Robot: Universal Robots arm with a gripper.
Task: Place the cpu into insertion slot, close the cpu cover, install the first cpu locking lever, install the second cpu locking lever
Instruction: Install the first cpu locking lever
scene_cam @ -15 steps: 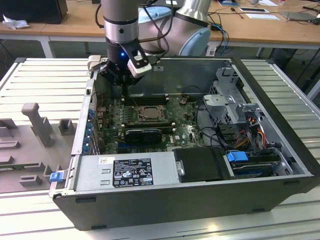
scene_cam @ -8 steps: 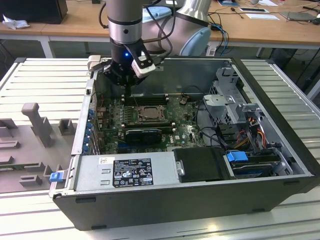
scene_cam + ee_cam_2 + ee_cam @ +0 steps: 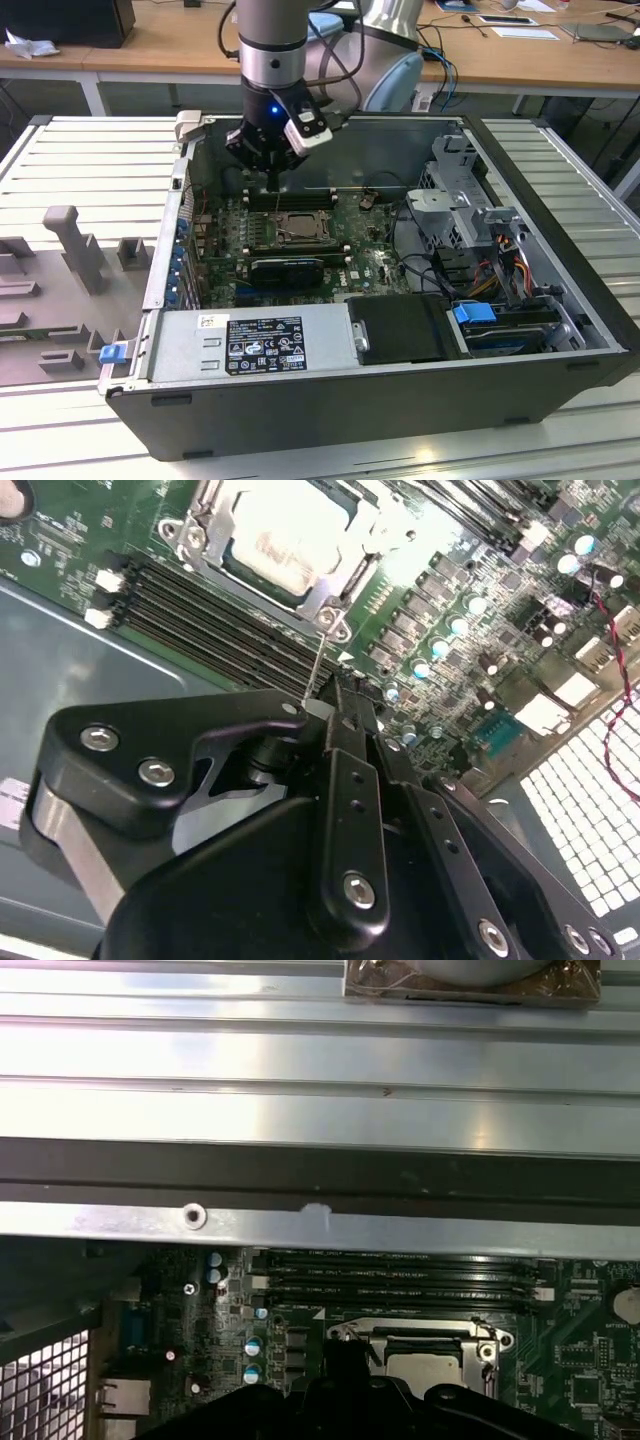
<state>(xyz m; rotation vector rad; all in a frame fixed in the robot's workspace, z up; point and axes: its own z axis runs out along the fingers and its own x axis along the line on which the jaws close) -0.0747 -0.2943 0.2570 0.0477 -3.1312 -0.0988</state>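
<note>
Desks (image 3: 150, 50) behind case (image 3: 350, 400); cpu (image 3: 285, 530) nr gripper (image 3: 335, 702)

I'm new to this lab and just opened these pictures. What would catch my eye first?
An open computer case lies on a slatted metal table, its green motherboard exposed. The arm's black gripper hangs just above the board, close to the pale square chip seated near its middle.
</note>
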